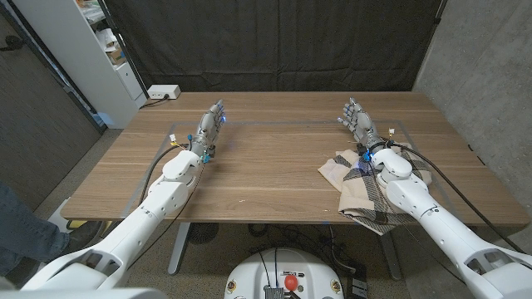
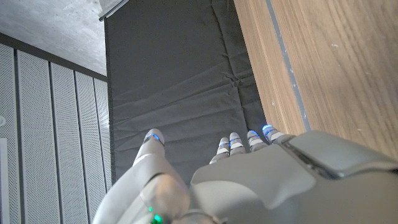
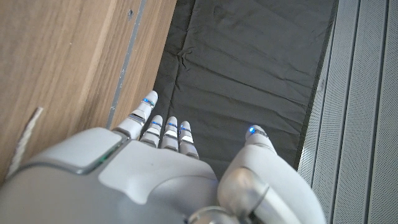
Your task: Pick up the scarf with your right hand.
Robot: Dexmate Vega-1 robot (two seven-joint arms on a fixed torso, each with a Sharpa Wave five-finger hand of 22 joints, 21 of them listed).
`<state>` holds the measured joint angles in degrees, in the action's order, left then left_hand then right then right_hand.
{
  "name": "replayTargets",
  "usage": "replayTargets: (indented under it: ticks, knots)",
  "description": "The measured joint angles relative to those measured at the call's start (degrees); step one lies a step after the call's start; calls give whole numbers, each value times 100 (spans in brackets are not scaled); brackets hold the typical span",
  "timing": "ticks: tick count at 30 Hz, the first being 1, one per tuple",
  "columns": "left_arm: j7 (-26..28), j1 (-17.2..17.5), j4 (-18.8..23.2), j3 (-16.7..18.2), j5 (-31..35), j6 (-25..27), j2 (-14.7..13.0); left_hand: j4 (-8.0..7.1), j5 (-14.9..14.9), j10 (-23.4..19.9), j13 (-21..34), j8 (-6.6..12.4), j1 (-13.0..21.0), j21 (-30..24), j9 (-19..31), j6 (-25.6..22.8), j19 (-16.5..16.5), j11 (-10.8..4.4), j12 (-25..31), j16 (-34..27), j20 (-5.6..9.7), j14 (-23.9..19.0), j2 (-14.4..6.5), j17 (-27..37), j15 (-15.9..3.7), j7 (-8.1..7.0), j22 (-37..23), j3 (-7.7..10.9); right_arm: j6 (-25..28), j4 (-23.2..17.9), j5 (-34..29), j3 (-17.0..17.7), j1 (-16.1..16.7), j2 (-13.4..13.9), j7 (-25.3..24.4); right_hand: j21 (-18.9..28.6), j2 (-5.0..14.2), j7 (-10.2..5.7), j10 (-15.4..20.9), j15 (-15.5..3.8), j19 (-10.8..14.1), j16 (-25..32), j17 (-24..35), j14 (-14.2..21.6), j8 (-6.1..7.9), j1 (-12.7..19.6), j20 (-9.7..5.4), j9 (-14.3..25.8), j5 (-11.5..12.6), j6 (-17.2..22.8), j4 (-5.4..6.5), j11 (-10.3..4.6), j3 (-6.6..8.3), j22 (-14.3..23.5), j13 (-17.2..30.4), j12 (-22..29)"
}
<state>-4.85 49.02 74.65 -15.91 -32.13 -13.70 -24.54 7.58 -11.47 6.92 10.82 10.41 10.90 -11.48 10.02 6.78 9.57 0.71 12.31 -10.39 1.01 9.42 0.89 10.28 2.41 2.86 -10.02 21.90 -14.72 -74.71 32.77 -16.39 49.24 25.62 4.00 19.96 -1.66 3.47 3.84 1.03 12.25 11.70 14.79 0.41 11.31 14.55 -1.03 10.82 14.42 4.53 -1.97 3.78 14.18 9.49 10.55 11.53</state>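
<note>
A beige scarf [image 1: 357, 187] with dark plaid stripes lies crumpled on the table's right side, reaching to the front edge. My right forearm passes over it. My right hand [image 1: 357, 119] stands beyond the scarf's far edge, fingers apart and reaching toward the back of the table, holding nothing; the same hand [image 3: 168, 168] shows from behind in the right wrist view, with a scarf fringe strand [image 3: 23, 140] on the wood beside it. My left hand [image 1: 212, 123] is on the left side of the table, open and empty, also seen from behind [image 2: 249, 168].
The wooden table [image 1: 266, 158] has grey tape lines [image 1: 274, 123] near its far middle. A black curtain hangs behind it. A white power strip [image 1: 163, 92] sits at the table's back left corner, next to a white shelf [image 1: 91, 50]. A person's leg [image 1: 21, 228] shows at the left edge.
</note>
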Motion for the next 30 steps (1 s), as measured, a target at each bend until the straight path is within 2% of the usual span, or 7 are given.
replayTargets:
  ticks: [2,8,10,11,13,20,30]
  knots:
    - [-64,22,8,197,113,49,157,0,0,0,0,0,0,0,0,0,0,0,0,0,0,0,0,0,0,0,0,0,60,-6,-159,103,21,-84,88,0,-6,-9,28,0,0,0,0,0,0,6,0,0,0,9,0,-9,0,0,0,0]
    - [-530,87,35,937,873,332,810,0,0,0,0,0,0,0,0,0,31,0,0,0,-31,19,0,0,-19,0,0,0,236,-45,-711,752,135,-631,427,0,-6,21,39,-23,1,0,-12,22,0,6,-1,-1,21,39,-23,2,23,0,0,0]
    - [-530,93,36,1141,873,332,996,0,0,0,0,0,0,0,0,0,31,0,0,0,-31,19,0,0,-19,0,1,0,301,-45,-948,752,135,-631,581,0,-6,21,48,-23,23,0,-17,22,0,6,-23,-1,21,39,-23,10,23,-1,0,0]
    - [-766,94,36,1304,1246,436,1149,0,0,0,0,0,0,0,0,0,31,0,0,0,-31,19,0,0,-19,0,1,0,318,-82,-1009,1069,182,-902,620,0,-6,21,48,-23,31,0,-16,22,0,6,-31,-1,21,39,-23,10,23,0,-1,0]
    - [-872,95,36,1528,1397,476,1365,0,0,0,-1,0,0,0,-1,0,31,0,0,0,-31,19,0,0,-19,0,1,0,376,-104,-1190,1193,203,-1012,743,0,23,21,48,-23,30,0,-16,22,0,34,-31,-1,21,39,-23,10,23,0,0,0]
    - [-1282,66,18,1983,2009,622,1815,0,0,0,-1,0,0,0,-1,0,31,-1,0,1,-31,19,0,-1,-19,0,1,0,532,-270,-1685,1730,285,-1461,1066,0,24,21,78,-22,61,0,-16,22,0,35,0,-1,19,39,-23,-19,23,-1,-1,0]
    - [-1666,15,55,2489,2606,775,2339,-23,0,0,-1,0,30,0,-1,-1,9,-1,0,1,-53,19,-30,-1,-19,0,1,23,612,-443,-2148,2179,346,-1808,1441,-26,24,-10,78,-22,92,0,-43,22,0,35,-31,-2,42,70,-40,-19,40,-1,-1,0]
